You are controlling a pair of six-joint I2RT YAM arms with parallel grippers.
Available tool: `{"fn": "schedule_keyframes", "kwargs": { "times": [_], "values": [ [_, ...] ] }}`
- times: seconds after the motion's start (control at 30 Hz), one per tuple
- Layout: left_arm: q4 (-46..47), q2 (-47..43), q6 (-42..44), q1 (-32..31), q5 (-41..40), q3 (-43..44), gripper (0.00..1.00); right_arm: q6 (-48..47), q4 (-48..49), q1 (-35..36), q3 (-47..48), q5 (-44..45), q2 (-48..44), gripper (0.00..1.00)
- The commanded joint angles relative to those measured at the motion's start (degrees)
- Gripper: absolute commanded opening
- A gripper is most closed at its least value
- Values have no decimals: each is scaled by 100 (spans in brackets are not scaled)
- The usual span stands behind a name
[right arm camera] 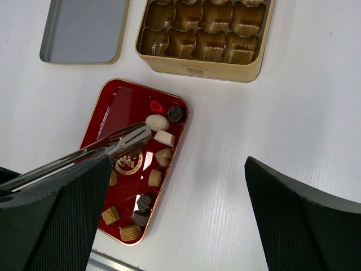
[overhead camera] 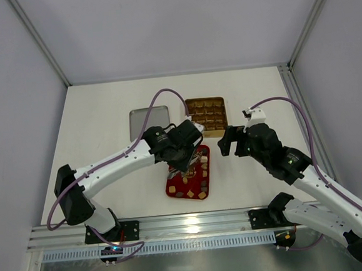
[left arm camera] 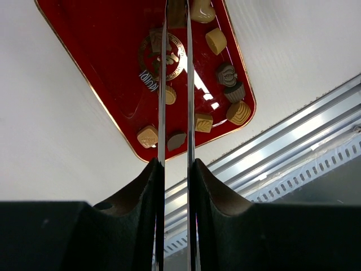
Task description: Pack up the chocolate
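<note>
Picking is judged the step in hand: slim metal tongs [right arm camera: 124, 139] are clamped in the left gripper [left arm camera: 175, 169] over the red rectangular tray [right arm camera: 121, 104], where the small tan, cream and dark chocolate pieces [right arm camera: 157, 122] lie. The right gripper [overhead camera: 230, 145] is held wide apart, empty. Next, one piece would need pinching and carrying to the square gold gridded tin [right arm camera: 197, 66].

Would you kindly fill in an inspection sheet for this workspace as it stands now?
Surface: white table, no spills seen.
Job's things: chocolate lying in the red tray; gold tin, visible compartments empty.
Clutter: lid beside the tin.
Grippers: left fingers shut on tongs over the tray; right fingers open, holding nothing.
Cables: purple cables looping off both arms.
Surroundings: pale walls; metal rail along the near edge.
</note>
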Motion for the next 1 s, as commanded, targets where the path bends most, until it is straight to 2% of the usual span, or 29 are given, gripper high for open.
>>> {"fn": "schedule_keyframes", "kwargs": {
  "times": [0.0,0.17,0.4,0.6,0.77,0.97],
  "values": [
    [-142,-237,120,-28,-252,378,11,-13,135,4,86,90,-50,100],
    [-274,-132,164,15,-507,904,11,-66,126,4,147,81,-6,100],
    [-151,430,471,664,-525,1906,12,-136,39,12,279,55,3,100],
    [121,1378,718,1166,-490,2916,13,-180,-111,-5,429,2,-15,100],
    [745,1994,885,1623,-261,3261,16,-224,-260,-5,534,2,-85,100],
    [956,2662,1061,1799,-208,3841,18,-198,-366,4,534,2,-216,100]
  ]
}}
